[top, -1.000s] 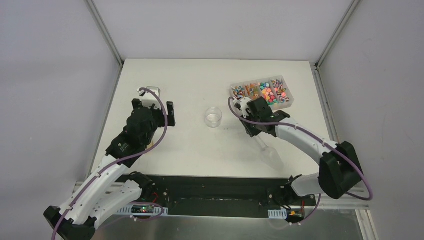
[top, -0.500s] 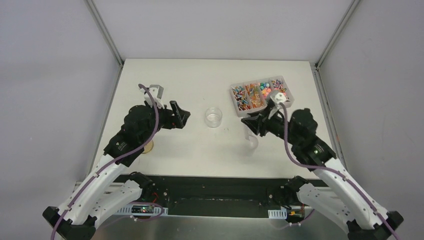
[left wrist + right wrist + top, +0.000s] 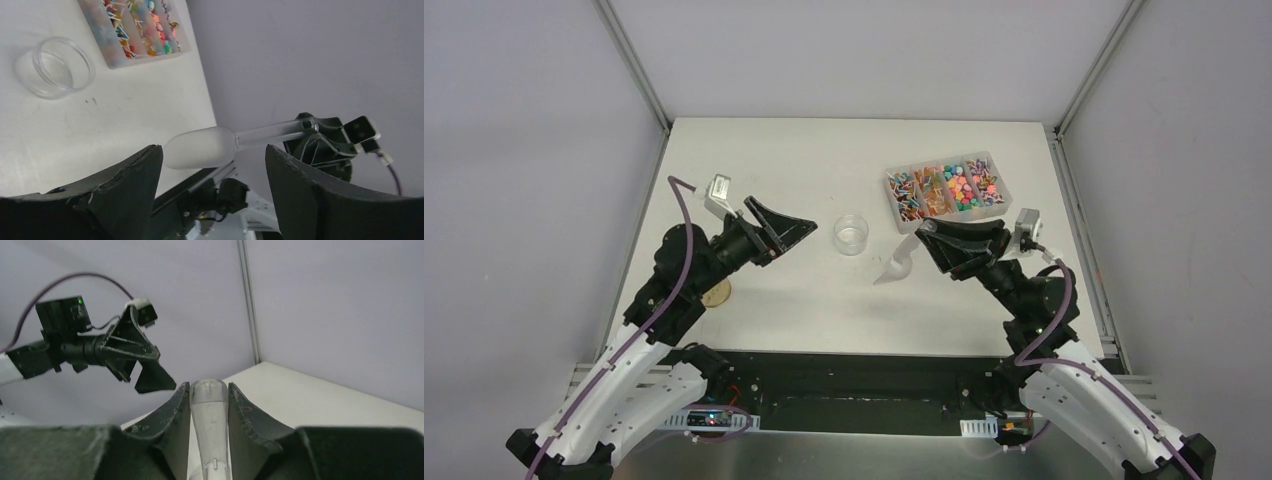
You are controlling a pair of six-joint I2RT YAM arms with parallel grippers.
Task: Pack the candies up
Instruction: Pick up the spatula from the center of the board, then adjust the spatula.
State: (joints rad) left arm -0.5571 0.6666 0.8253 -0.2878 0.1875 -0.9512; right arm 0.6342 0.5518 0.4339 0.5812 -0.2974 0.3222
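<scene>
My right jaws grip the handle of the clear scoop [image 3: 892, 270]. A second ago it pointed at the near edge; now it is raised and points left, near the round clear dish [image 3: 851, 234]. My left jaws stand open and empty, turned from facing down at the desk [image 3: 794, 170] toward that dish. The candies [image 3: 954, 187] lie unmoved in the divided box [image 3: 1009, 203], far right.

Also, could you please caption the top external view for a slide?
Right gripper holds the clear scoop near the jar; left gripper open; candies in the tray.
</scene>
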